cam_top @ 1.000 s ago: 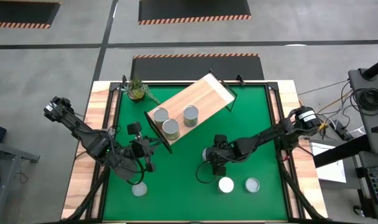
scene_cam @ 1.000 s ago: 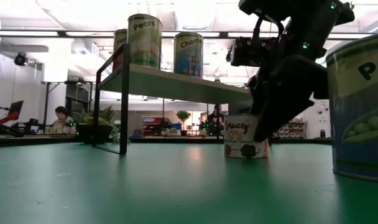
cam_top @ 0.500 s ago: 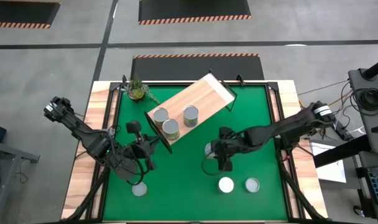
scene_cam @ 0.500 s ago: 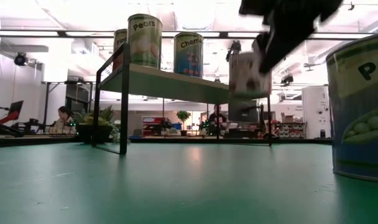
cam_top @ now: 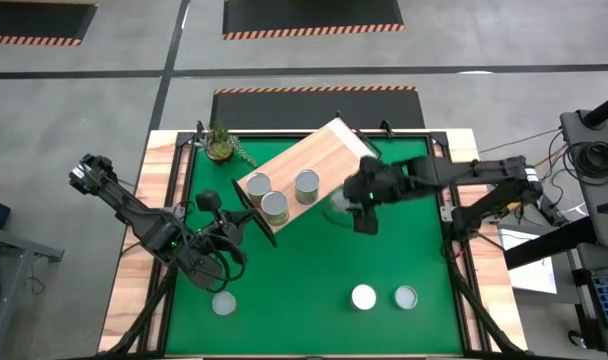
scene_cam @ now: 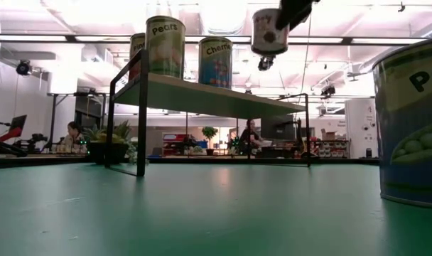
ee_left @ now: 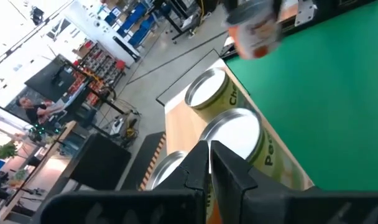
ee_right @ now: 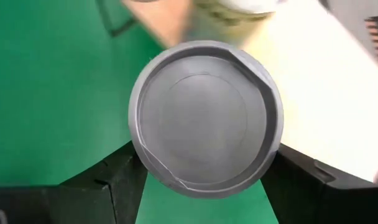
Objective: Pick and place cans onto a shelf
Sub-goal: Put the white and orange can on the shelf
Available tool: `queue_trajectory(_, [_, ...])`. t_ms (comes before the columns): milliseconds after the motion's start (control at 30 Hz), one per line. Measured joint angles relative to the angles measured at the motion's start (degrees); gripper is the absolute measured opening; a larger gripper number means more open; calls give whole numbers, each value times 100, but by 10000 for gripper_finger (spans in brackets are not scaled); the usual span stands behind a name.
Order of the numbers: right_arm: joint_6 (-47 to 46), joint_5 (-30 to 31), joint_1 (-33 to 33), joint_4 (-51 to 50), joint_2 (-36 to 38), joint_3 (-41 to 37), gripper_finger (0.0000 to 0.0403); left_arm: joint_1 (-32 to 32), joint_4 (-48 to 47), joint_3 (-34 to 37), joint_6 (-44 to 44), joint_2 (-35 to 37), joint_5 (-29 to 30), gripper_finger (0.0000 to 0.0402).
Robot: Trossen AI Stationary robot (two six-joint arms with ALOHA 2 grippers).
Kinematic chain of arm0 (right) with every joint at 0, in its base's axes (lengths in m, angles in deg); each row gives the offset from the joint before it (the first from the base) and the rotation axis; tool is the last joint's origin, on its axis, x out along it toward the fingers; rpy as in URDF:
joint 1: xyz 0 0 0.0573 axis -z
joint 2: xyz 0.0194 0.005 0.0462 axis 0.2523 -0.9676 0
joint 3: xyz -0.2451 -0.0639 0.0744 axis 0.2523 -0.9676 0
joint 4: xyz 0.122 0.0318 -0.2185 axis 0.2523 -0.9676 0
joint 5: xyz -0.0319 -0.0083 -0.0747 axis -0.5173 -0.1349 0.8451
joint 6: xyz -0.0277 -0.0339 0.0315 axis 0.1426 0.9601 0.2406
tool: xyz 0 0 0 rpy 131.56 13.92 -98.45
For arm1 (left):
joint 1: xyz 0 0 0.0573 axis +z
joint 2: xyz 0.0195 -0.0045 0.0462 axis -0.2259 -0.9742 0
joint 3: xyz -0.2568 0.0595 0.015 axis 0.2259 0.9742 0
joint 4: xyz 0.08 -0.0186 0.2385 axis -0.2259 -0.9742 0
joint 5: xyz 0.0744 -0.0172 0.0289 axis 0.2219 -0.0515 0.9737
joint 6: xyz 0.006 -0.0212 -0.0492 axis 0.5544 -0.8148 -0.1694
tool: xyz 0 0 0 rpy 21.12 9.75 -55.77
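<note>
Counter (cam_top: 404, 240): green mat filling the centre of the high view, with the shelf (cam_top: 329, 150) lying slantwise across its upper middle; three cans (cam_top: 275, 207) stand bunched on the shelf's lower-left half, its upper-right half bare. Step in hand, as judged: carrying a fourth can to the shelf; to do it well, the can should clear the board's edge with height to spare, stay upright, and come down on the bare wood well apart from the three already placed, so that none is nudged. Right arm: stretched from the right edge toward frame centre; right tool (cam_top: 356, 200) grasping the carried can (scene_cam: 268, 31), which hangs near the top of the low view, above shelf level. Left arm: folded at lower left; left tool (ee_left: 209, 155) clenched, empty. Three more cans (cam_top: 363, 297) wait along the bottom of the mat.
</note>
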Motion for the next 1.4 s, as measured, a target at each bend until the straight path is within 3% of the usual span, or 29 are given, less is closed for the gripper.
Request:
queue_trajectory(300, [1559,-603,1642,146,-49,-72,255,0,15,20,-117,213,289,0])
queue_trajectory(500, [2266,-1572,2325,670,-359,-137,256,0,13,20,-129,220,310,0])
queue_trajectory(900, [2669,-1654,2426,850,-996,-118,269,0,11,20,-129,220,317,0])
queue_trajectory(1167, [2783,-1244,2426,843,-956,-54,327,0,11,20,-131,220,319,0])
queue_trajectory(1400, [2393,-1194,2362,225,-716,420,331,0,13,20,-131,220,319,0])
